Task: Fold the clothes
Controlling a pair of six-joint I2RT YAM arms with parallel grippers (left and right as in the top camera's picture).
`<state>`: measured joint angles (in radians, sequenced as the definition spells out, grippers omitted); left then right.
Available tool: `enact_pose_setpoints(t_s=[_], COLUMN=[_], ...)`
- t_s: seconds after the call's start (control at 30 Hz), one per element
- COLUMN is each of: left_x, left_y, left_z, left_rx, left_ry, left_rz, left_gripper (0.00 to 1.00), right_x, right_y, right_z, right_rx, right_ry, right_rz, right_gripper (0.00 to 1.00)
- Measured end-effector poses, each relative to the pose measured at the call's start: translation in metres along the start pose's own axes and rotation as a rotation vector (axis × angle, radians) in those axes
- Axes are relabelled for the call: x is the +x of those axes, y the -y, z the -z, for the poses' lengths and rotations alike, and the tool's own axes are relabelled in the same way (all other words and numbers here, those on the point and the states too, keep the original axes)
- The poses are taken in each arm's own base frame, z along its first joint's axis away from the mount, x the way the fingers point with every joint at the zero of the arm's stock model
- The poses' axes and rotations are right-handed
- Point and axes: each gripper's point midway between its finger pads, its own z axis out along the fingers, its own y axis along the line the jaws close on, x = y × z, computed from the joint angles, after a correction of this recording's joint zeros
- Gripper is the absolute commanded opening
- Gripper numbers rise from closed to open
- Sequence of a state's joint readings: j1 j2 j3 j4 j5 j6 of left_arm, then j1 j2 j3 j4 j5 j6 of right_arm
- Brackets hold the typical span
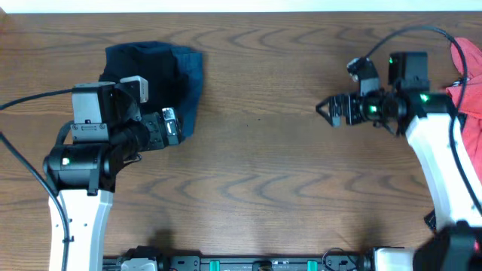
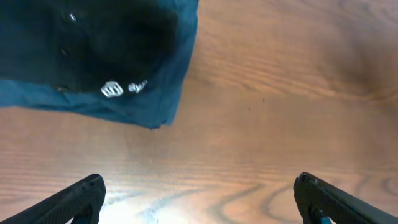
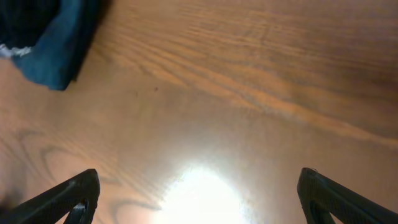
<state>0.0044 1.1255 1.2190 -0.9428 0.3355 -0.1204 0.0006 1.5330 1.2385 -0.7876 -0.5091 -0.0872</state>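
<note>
Folding: not begun; T-shirt heaped at bench right edge.
Both jaws: spread, empty.
Next: right jaws fetch it.

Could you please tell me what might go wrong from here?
1. The coral-red T-shirt sits at the right edge of the overhead view, mostly out of frame, and the open right gripper points away from it; a grab could miss.
2. The open left gripper is well above the folded black garment and navy-blue garment but might snag them if lowered.
</note>
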Motion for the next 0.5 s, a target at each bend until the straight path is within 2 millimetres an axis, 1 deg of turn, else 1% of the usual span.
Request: enact_pose_setpoints(t_s=[0.07, 0.13, 0.27, 0.3, 0.4, 0.5], left_x=[0.001, 0.002, 0.004, 0.004, 0.004, 0.004], left_y=[0.000, 0.001, 0.001, 0.001, 0.001, 0.001], left_z=[0.000, 0.000, 0.000, 0.000, 0.000, 0.000], left_rx=[0.003, 0.005, 0.004, 0.004, 0.004, 0.004], left_ry=[-0.005, -0.009, -0.016, -0.015, -0.017, -0.017], left_rz=[0.001, 0.003, 0.006, 0.008, 0.008, 0.009], left_gripper=[0.98, 0.98, 0.98, 0.98, 0.98, 0.98], right_x=[-0.010, -0.028, -0.064, -0.069, -0.077, -0.076], right_y=[0.016, 0.044, 0.107, 0.121, 0.163, 0.208], right_z=[-0.004, 0.002, 0.031, 0.038, 0.054, 0.060], right_rx=[0.043, 0.137, 0.323, 0.355, 0.445, 0.521], right_ry=[0.002, 0.033, 0.136, 0.154, 0.186, 0.189], right_rz=[-0.059, -0.139, -0.289, -0.321, -0.415, -0.497], right_gripper=[0.99, 0.99, 0.99, 0.99, 0.99, 0.99])
